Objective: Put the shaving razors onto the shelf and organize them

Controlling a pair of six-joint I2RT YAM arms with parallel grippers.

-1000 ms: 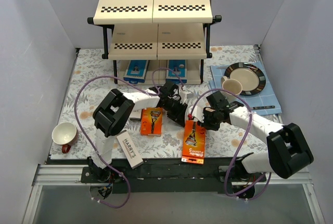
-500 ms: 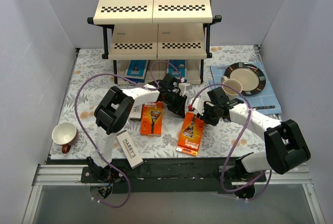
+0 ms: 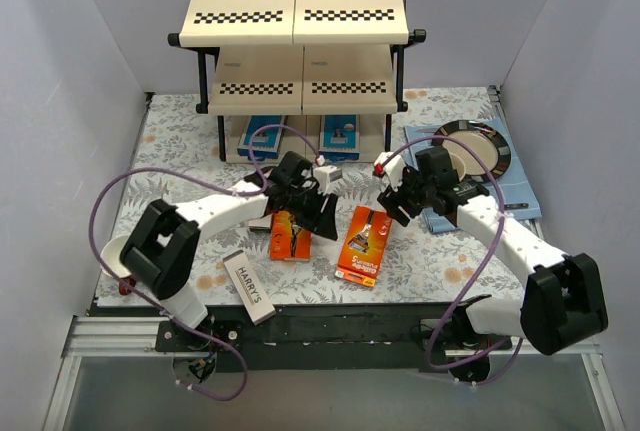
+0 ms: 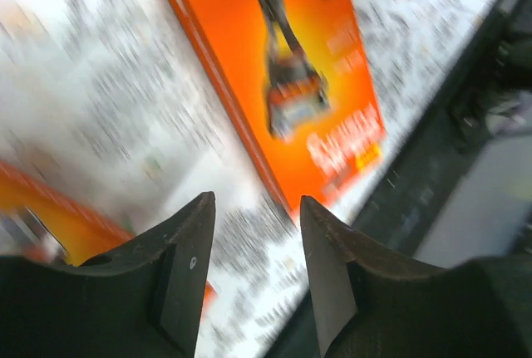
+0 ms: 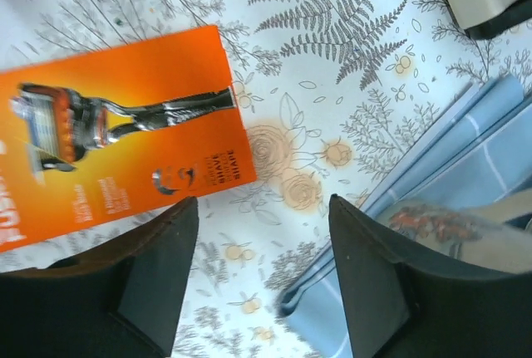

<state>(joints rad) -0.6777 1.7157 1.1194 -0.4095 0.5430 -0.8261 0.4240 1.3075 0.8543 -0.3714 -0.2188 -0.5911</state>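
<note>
Reading HARRY'S, white box (image 3: 248, 287) lies nr orange pkg (image 3: 287, 240).

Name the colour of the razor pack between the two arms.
Orange; the pack shows best from the right wrist.

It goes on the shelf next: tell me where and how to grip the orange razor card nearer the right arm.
I'd take the orange card across its narrow width near the far short end, straight down with the right end effector. It lies flat on the cloth, both long edges free, that end closest to the open jaws.
</note>
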